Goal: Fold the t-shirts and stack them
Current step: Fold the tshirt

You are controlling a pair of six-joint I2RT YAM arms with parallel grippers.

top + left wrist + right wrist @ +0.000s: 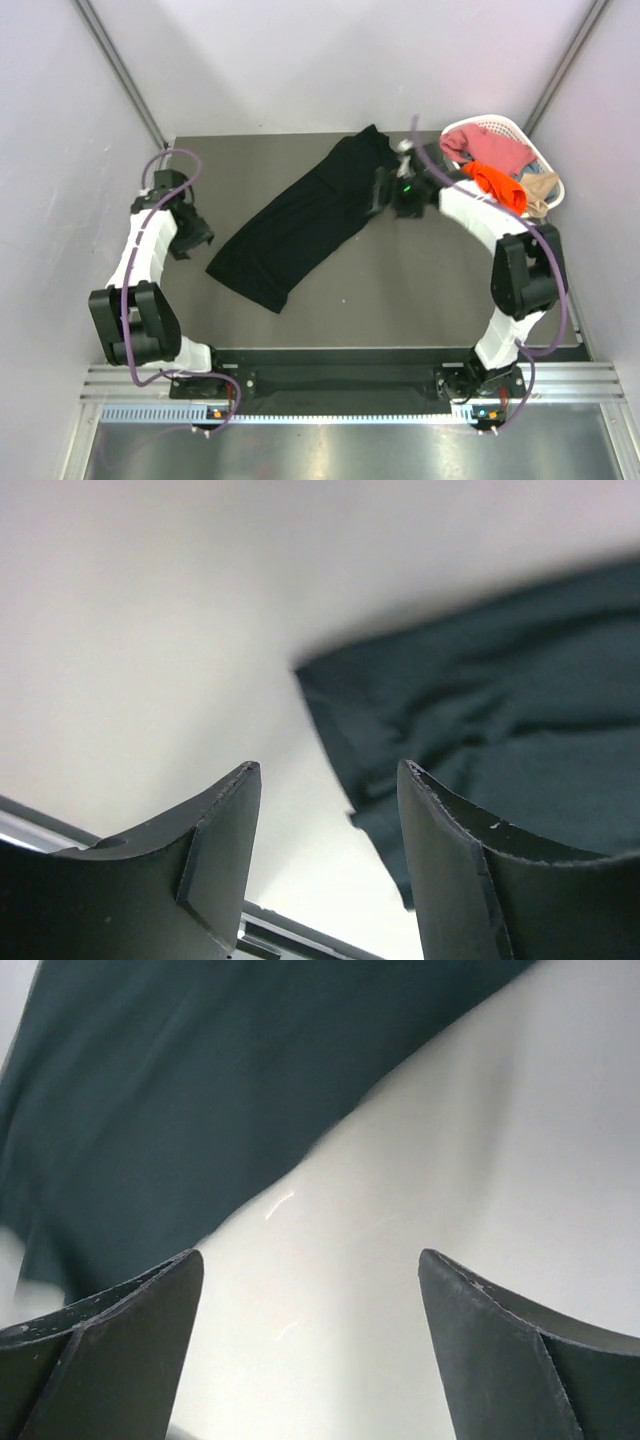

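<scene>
A large black t-shirt (pixel 305 220) lies folded lengthwise in a long diagonal strip across the middle of the table. My left gripper (pixel 203 237) is open and empty just left of the shirt's near corner, which shows in the left wrist view (pixel 480 710). My right gripper (pixel 378 192) is open and empty beside the shirt's far right edge; the shirt fills the upper left of the right wrist view (pixel 180 1090). A pink shirt (pixel 490 150), an orange shirt (pixel 497 185) and a beige shirt (pixel 540 190) lie heaped in the basket.
A white oval slatted basket (pixel 502 125) stands at the table's far right corner. Grey walls close in on the left, right and back. A metal rail (pixel 330 385) runs along the near edge between the arm bases.
</scene>
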